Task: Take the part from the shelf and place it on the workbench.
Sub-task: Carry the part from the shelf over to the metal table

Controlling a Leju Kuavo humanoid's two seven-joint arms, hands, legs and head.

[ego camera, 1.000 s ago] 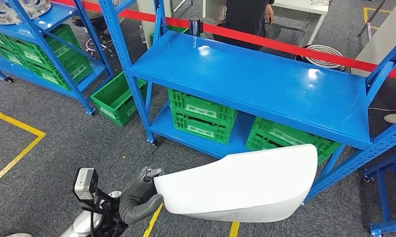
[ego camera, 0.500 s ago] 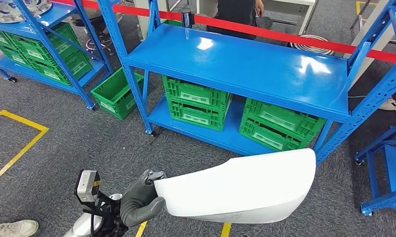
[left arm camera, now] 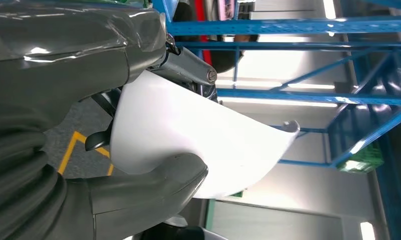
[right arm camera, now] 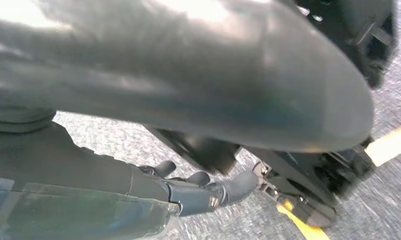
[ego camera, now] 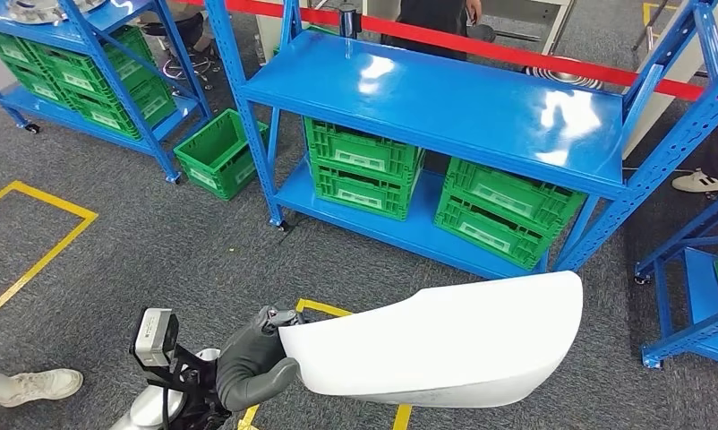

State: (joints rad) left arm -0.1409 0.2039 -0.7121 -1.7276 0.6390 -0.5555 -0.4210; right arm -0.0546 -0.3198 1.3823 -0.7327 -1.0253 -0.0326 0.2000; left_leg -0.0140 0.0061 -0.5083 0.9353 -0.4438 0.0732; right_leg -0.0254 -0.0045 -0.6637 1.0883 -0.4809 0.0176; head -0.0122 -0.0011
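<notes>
A large white curved shell part hangs low in front of me in the head view. My left hand grips its left end, thumb under the edge. In the left wrist view the part sits between the thick grey thumb and the darker fingers above it. The blue shelf stands ahead, its top board bare and glossy. My right hand hangs over the grey floor with its fingers loosely extended and nothing in them.
Green crates fill the shelf's lower level; another green crate sits on the floor. A second blue rack stands left, a third right. Red tape runs behind. A person's shoe is at lower left.
The whole picture has shifted: the camera moved, and the shelf now sits higher and farther. The white part stays in my left hand at the same spot.
</notes>
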